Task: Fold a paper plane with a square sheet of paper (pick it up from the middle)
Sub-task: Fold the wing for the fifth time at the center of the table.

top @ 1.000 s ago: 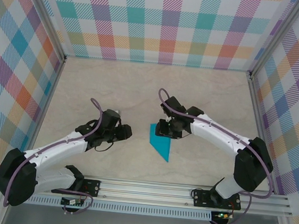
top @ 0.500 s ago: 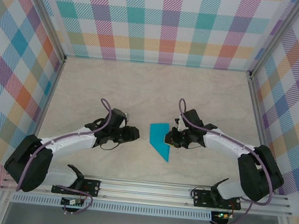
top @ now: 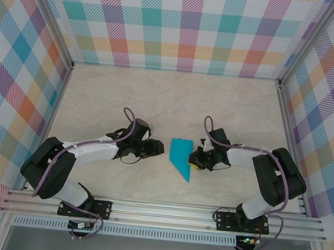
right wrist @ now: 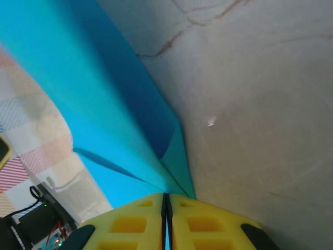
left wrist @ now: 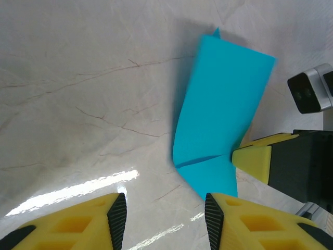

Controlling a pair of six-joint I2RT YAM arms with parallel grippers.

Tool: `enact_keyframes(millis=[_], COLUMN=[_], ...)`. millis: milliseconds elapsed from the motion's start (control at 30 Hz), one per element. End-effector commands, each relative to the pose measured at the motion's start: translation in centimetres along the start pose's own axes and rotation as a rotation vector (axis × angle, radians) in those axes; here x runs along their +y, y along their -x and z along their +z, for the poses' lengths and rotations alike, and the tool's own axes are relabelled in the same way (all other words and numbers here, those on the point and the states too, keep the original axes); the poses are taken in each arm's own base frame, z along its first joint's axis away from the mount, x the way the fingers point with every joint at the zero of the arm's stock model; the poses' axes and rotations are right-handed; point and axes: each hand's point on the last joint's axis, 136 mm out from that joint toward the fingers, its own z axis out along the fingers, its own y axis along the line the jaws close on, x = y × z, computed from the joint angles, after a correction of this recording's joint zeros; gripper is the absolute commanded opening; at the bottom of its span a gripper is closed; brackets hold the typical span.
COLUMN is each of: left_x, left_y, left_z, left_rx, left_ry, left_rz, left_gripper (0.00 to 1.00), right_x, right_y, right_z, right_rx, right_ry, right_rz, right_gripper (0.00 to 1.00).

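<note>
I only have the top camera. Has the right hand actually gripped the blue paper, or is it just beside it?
Observer: Gripped. The right wrist camera shows the right hand shut on the edge of the blue paper.
Operator: And the other one?
Observer: The left hand is open, holding nothing; the paper lies just ahead of it.
Operator: Any creases?
Observer: One, crossing the end nearest the left hand.

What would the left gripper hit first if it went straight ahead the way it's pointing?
Most likely the folded blue paper, which lies just ahead of the open left gripper. Beyond it is the right gripper, shut on the paper's far edge. Height is hard to judge.
</note>
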Motion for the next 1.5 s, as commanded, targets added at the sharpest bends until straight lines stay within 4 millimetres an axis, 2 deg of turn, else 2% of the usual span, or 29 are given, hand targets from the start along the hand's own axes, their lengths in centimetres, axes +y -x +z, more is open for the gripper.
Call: enact_keyframes(millis=[0,233,600,800,1033,1467], left_x=[-1.6,-2.8,-3.1,-3.1,-4.5,-6.4], left_y=[0.0,-0.5,-0.8,-1.0,-1.3,-0.9], left_z=[0.7,2.9,5.6,6.2,6.4,6.1], left_rx=[0.016,0.052,0.075,0.079,0.090,0.071], left_ry=[-0.033,-0.030,-0.018,-0.022,-0.071,-0.149], left_rz=[0.008,-0.001,-0.035,-0.051,-0.037,-0.013], left_gripper=[0.48,0.53,0.54,0.54,0.53,0.50], right_x=[-1.7,-3.1,-3.1,-2.9,-2.1,-2.6], right_y=[-0.3,-0.9,-0.9,-0.7,-0.5,-0.3], right_z=[0.7,1.2,0.9,0.5,-0.2,-0.1], right_rx=[0.010,0.022,0.014,-0.001,-0.016,-0.020], right_ry=[-0.006,-0.008,0.025,0.049,0.092,0.097], right_rz=[0.033,0.064,0.073,0.085,0.085,0.102], right_gripper=[0.12,0.12,0.14,0.17,0.19,0.19])
